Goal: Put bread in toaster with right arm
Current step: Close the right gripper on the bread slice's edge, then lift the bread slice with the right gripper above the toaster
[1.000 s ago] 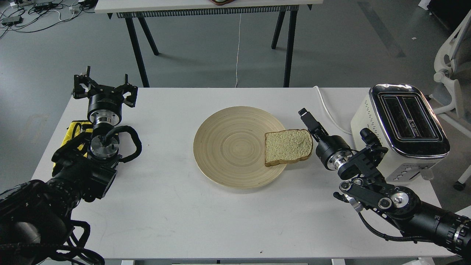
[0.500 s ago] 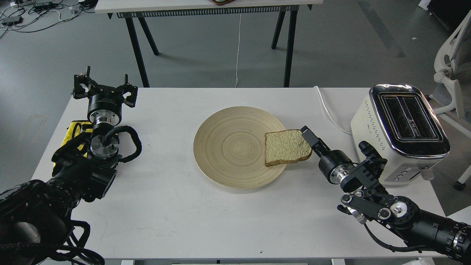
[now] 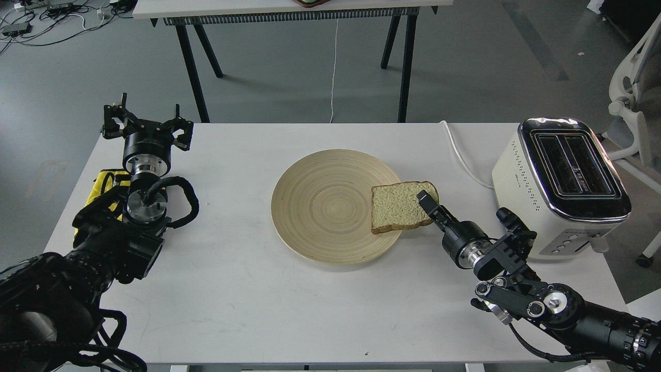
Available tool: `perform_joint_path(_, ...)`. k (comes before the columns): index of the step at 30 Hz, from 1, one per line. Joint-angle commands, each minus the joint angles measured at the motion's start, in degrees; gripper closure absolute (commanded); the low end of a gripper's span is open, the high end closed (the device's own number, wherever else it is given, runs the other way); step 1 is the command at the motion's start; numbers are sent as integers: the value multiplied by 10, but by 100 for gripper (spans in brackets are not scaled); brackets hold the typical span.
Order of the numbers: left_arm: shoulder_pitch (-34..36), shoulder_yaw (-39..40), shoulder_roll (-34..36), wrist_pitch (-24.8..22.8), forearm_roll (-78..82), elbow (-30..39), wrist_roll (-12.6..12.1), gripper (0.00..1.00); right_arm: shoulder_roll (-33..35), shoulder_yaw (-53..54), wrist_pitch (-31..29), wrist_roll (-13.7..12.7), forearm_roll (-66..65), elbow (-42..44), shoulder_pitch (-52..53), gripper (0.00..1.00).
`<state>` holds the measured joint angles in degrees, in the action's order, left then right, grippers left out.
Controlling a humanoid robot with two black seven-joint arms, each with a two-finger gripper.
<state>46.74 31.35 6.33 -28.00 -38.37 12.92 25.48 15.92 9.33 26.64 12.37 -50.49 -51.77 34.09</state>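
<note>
Bread (image 3: 400, 206) lies flat on right edge of wooden plate (image 3: 325, 206), its right end overhanging onto white table (image 3: 248, 299). Right gripper (image 3: 427, 203) tip over slice's right corner; fingers seen end-on, spread or closed cannot tell. Toaster (image 3: 560, 186) at right, slots empty; lettering between slots unreadable. Left gripper (image 3: 146, 124) well apart, fingers spread, empty.

Your right arm (image 3: 537, 297) reaches in from the lower right, wrist low, its gripper (image 3: 426, 203) pointing up-left; fingers too dark to separate. Your left arm (image 3: 103, 227) stands at the left, its gripper (image 3: 146, 120) spread wide.
</note>
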Motion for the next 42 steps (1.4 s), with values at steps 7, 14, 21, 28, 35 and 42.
perform_joint_path(7, 0, -1, 0, 0, 0, 0, 0, 0, 0, 2, 1, 4, 1, -1, 0, 63)
perform_joint_path(14, 0, 0, 0, 0, 0, 0, 0, 0, 0, 2, 1, 5, 2, -2, 1, 76)
perform_joint_path(21, 0, 0, 0, 0, 0, 0, 0, 0, -2, 7, 3, 14, 4, -3, 4, 91)
perform_joint_path(28, 0, 0, 0, 0, 0, 0, 0, 0, -7, 30, 4, 36, 6, -7, 7, 99)
perform_joint_path(35, 0, 0, 0, 0, 0, 0, 0, 0, 3, 102, 1, 61, 7, -50, 6, 100)
perform_joint_path(42, 0, -1, 0, 0, 0, 0, 0, 0, 87, 151, 0, 56, 7, -129, 26, 100)
